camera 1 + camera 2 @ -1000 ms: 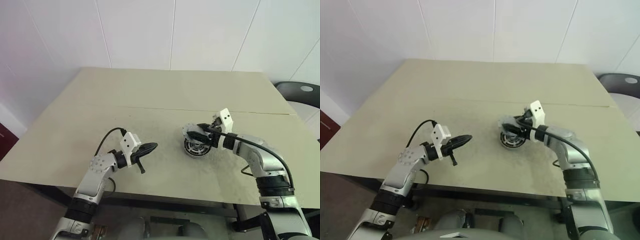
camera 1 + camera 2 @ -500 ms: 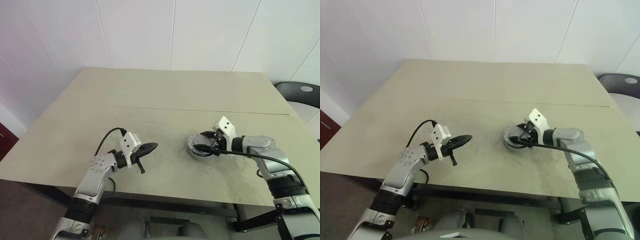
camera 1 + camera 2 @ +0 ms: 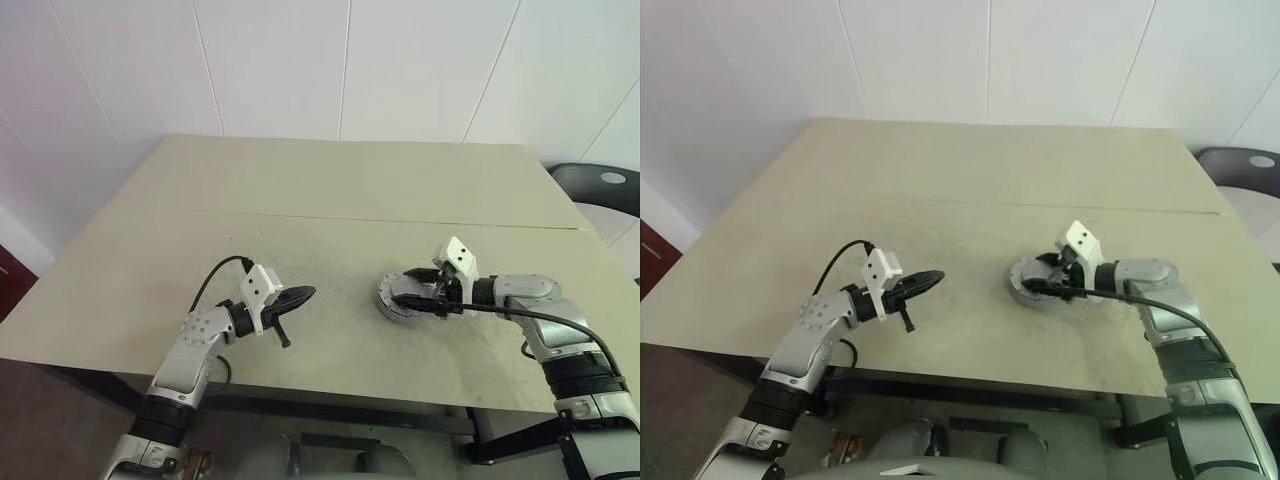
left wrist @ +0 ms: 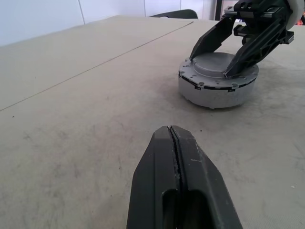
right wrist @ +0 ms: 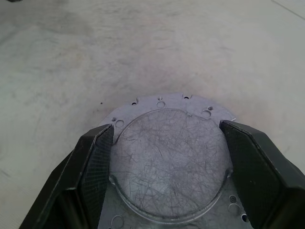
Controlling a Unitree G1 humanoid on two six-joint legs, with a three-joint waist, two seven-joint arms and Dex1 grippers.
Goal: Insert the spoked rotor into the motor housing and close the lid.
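Observation:
The grey lid [image 5: 167,162] lies flat on top of the motor housing [image 4: 212,98] right of the table's middle, forming one low round stack. My right gripper [image 3: 400,286] reaches in from the right, tilted down. Its black fingers [image 5: 95,157] are shut on the lid's raised round centre, one on each side. The housing's windings are covered and the spoked rotor is hidden. My left gripper [image 3: 308,292] hangs shut and empty just above the table, well left of the stack, pointing towards it.
The beige table [image 3: 330,200] has a seam running across it behind the stack. A dark chair [image 3: 600,185] stands past the table's far right corner. The table's front edge runs close under both arms.
The right gripper has brought the lid from a raised tilt down flat onto the housing, covering the windings, and the arm has swung out to the right. The left arm has kept still.

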